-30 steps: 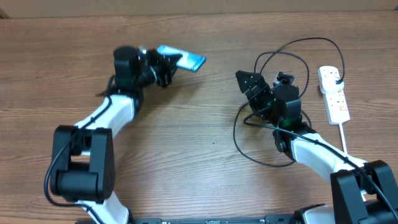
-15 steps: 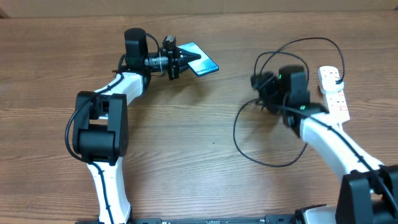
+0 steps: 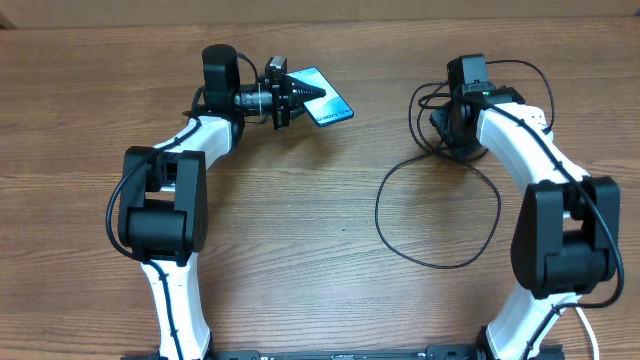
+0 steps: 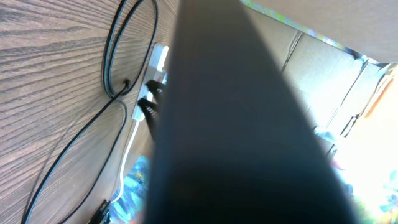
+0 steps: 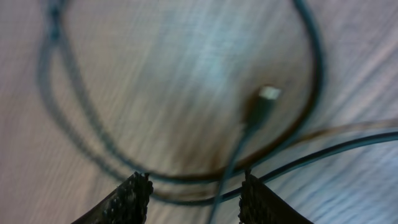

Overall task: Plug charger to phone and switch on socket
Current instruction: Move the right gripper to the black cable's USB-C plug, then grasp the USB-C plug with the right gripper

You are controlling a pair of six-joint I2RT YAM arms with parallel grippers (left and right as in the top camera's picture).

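Note:
The phone [image 3: 325, 103], its teal screen showing, hangs tilted above the table at the back. My left gripper [image 3: 298, 96] is shut on its left end. The charger [image 3: 437, 262] lies in loose black loops on the right. Over the back loops my right gripper [image 3: 452, 135] points down. Its jaws are open in the right wrist view, where the right gripper [image 5: 198, 186] straddles a cable strand just short of the connector tip [image 5: 266, 99]. The socket [image 4: 159, 60] shows white with red marks in the left wrist view. Overhead, my right arm covers it.
A dark blurred shape [image 4: 236, 124] fills the middle of the left wrist view. The socket's white cord [image 4: 127, 146] runs toward the table's front edge. Cardboard boxes [image 4: 323, 68] stand beyond the table. Bare wood [image 3: 300, 230] lies between the arms.
My right arm has swung back and right to hover over the back cable loops, and its jaws have narrowed. My left arm carried the phone slightly right, then held still.

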